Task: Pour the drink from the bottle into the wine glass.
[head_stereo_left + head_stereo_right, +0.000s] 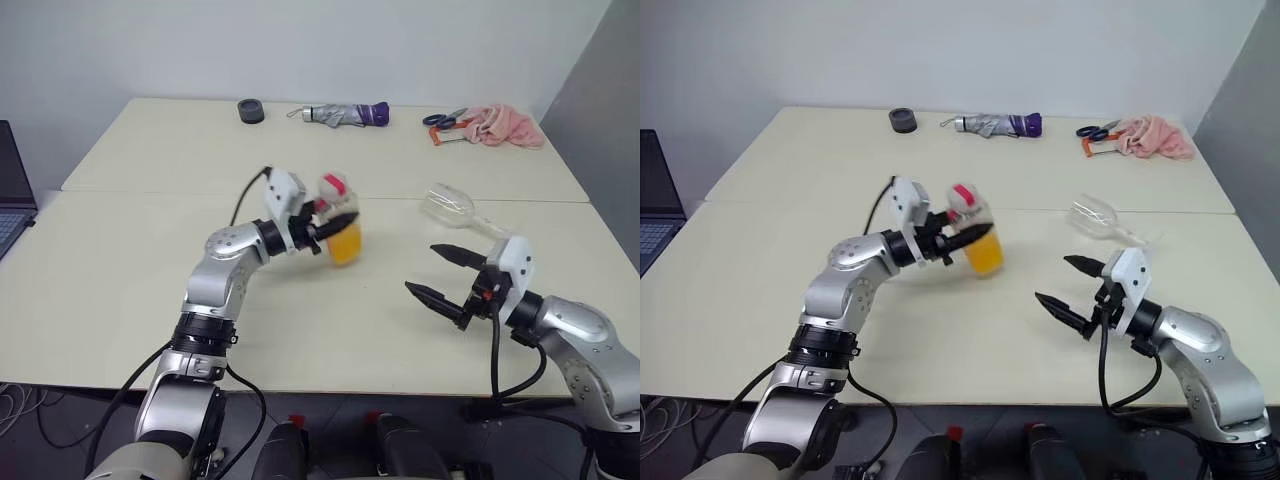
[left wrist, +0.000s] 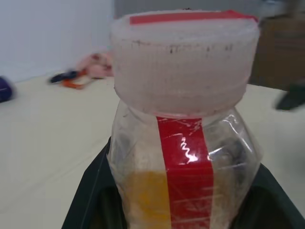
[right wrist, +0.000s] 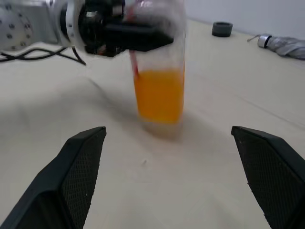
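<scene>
Nearest in, the right end effector (image 1: 438,272) hovers low over the table (image 1: 120,290), black fingers spread wide and empty, pointing toward the bottle (image 1: 340,225) ahead of it. That clear bottle, red strip down its side and white cap up top, carries orange drink (image 3: 159,97) in its lower part and is clamped upright by the left end effector (image 1: 335,224), reaching in level from the side. Just beyond the right end effector, the wine glass (image 1: 450,207) lies tipped on its side, its stem partly hidden behind the wrist.
</scene>
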You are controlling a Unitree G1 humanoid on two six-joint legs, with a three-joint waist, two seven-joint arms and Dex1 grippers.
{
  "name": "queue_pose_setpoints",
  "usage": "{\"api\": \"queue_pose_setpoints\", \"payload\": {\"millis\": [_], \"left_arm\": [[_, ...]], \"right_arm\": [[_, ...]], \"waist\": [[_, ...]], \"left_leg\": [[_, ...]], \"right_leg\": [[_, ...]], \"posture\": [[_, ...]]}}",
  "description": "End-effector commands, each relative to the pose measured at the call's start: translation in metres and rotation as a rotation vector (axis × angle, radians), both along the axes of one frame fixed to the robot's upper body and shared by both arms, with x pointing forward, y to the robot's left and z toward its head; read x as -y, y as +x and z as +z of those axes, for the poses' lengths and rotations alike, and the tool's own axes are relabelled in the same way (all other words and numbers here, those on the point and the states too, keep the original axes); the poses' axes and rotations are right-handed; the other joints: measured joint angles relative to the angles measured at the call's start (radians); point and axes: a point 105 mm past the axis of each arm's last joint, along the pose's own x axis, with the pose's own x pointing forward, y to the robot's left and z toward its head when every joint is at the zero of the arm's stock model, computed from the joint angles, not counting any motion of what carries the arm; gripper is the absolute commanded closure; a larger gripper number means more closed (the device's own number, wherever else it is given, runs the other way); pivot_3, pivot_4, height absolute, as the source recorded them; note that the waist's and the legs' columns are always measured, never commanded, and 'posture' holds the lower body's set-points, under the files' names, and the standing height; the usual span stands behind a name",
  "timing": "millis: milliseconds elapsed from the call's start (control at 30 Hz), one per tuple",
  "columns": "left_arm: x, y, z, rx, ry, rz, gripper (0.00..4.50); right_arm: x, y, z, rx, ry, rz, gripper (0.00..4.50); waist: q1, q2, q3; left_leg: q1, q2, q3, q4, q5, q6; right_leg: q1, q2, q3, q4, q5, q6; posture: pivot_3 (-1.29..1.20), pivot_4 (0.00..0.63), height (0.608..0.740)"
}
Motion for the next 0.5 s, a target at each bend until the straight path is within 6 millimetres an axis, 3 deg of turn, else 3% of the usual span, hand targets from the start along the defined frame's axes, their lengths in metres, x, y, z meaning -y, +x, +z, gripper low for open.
{"api": "queue_pose_setpoints", "payload": {"millis": [33, 200, 500], "left_arm": [[0.005, -0.013, 0.007, 0.065, 0.045, -0.126, 2.6], [0.013, -0.016, 0.0, 0.076, 0.103, -0.213, 2.6], [0.025, -0.01, -0.002, 0.122, 0.108, -0.222, 2.6]], "right_arm": [[-0.01, -0.002, 0.037, 0.082, 0.066, 0.0, 0.0], [-0.033, 0.002, 0.056, 0.081, 0.08, 0.019, 0.0], [-0.066, 0.011, 0.056, 0.106, 0.03, 0.058, 0.0]], "waist": [[-0.005, 0.0, 0.0], [-0.003, 0.0, 0.0], [0.003, 0.0, 0.0]], "left_leg": [[0.0, 0.001, 0.0, 0.0, 0.0, 0.0], [0.001, 0.002, 0.0, 0.0, 0.0, 0.0], [-0.002, 0.001, -0.001, 0.0, 0.0, 0.001]], "right_leg": [[0.0, 0.001, 0.0, 0.0, 0.0, 0.0], [0.0, 0.004, 0.001, 0.001, 0.0, 0.0], [-0.001, 0.002, 0.0, -0.001, 0.0, 0.0]], "posture": [[0.0, 0.15, 0.74], [0.0, 0.15, 0.74], [0.0, 0.15, 0.74]]}}
